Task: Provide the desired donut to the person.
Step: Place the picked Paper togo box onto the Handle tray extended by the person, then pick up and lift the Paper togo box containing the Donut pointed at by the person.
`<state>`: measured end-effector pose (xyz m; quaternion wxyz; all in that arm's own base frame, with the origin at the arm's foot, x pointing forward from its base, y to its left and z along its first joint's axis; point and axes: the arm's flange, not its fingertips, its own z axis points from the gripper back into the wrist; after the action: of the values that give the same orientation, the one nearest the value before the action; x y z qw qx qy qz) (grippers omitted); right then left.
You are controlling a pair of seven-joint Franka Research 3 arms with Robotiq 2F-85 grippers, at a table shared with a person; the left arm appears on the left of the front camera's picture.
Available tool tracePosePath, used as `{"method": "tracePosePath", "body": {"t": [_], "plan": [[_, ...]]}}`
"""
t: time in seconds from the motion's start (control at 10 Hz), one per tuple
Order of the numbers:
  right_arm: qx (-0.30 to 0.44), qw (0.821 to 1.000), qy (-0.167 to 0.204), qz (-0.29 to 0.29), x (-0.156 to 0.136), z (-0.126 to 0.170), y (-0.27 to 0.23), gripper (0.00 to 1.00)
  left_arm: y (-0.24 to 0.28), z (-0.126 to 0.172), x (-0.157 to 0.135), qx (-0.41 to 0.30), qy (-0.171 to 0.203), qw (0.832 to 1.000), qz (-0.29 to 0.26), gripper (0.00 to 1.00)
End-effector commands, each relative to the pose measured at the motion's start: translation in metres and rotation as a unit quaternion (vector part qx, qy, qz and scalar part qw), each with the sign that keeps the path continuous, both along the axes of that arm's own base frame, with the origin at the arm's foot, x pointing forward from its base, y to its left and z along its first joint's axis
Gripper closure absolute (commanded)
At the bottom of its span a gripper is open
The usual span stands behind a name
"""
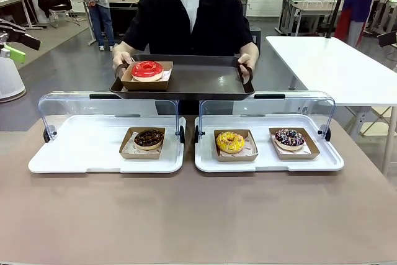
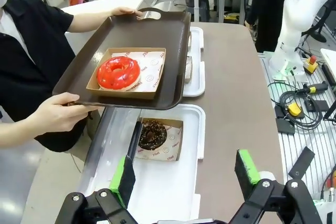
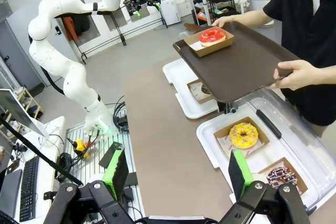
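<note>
1. Person (image 1: 186,23) at the far side of the table (image 1: 198,215) holds a dark tray (image 1: 205,82) in both hands.
2. Red donut (image 1: 147,69) sits in a cardboard box on that tray, toward the robot's left.
3. Chocolate donut (image 1: 149,138) is in the left white case (image 1: 80,147); yellow donut (image 1: 230,141) and sprinkled donut (image 1: 289,137) are in the right white case (image 1: 267,161).
4. Left gripper (image 2: 185,170): fingers spread wide, empty.
5. Right gripper (image 3: 177,171): fingers apart, empty.
</note>
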<state>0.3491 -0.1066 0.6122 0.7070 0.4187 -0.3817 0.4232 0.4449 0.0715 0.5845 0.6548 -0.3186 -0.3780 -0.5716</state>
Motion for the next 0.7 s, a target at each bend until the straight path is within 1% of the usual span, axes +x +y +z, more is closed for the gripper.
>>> {"method": "tracePosePath", "body": {"t": [0.0, 0.6], "plan": [[0.009, 1.000, -0.009, 0.006, 0.0022, 0.0009, 0.0015, 0.00, -0.0007, 0.0000, -0.0007, -0.005, 0.014, 1.000, 0.004, 0.00], [0.009, 1.000, -0.009, 0.006, 0.0022, 0.0009, 0.0015, 0.00, -0.0007, 0.0000, -0.0007, -0.005, 0.014, 1.000, 0.004, 0.00]]}}
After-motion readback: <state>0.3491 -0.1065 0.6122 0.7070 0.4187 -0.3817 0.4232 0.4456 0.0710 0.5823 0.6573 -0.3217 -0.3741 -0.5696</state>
